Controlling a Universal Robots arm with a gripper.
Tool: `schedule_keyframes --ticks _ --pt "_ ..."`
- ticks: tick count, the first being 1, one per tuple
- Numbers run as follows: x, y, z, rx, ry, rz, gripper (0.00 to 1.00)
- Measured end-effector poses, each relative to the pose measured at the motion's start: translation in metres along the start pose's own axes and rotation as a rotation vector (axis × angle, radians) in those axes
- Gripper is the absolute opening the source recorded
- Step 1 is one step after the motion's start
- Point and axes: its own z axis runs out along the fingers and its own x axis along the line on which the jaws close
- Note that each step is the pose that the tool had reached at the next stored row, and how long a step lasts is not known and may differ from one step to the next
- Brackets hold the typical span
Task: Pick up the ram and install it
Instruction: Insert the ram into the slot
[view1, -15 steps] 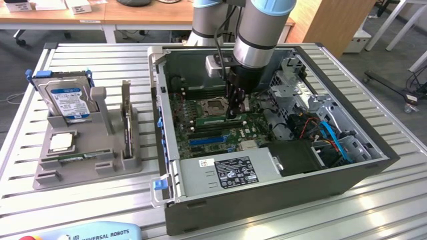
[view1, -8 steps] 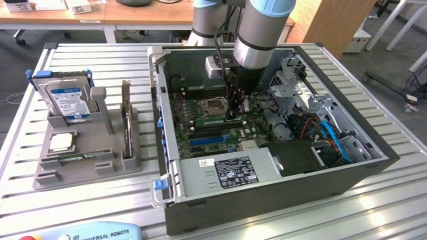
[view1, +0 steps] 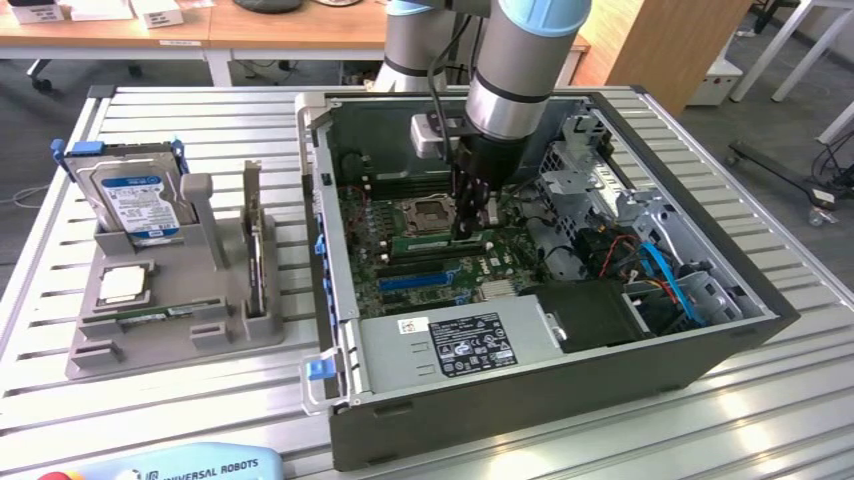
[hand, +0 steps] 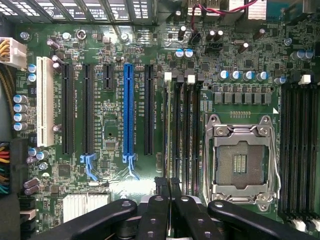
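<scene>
Pincer (hand: 168, 181) pressed together over memory slots (hand: 187, 130), apparently pinching ram (hand: 167, 169) edge-on between tips.

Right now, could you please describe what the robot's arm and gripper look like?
The arm is silver-grey tubing with light-blue joint caps and a black cable alongside. A pale box sits at the wrist. The gripper is black, with jointed linkage fingers pinned by silver bolts.

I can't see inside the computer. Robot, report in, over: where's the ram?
Gripper shut, low over the memory slots beside the processor socket. Ram in its grip: cannot tell. Nothing seen blocking the slots.
</scene>
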Motion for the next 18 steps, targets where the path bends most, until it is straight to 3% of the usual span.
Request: schedule_keyframes --ticks 18 --pt "0.0001 0.0008 0.0012 -0.0001 0.0002 0.000 0.12"
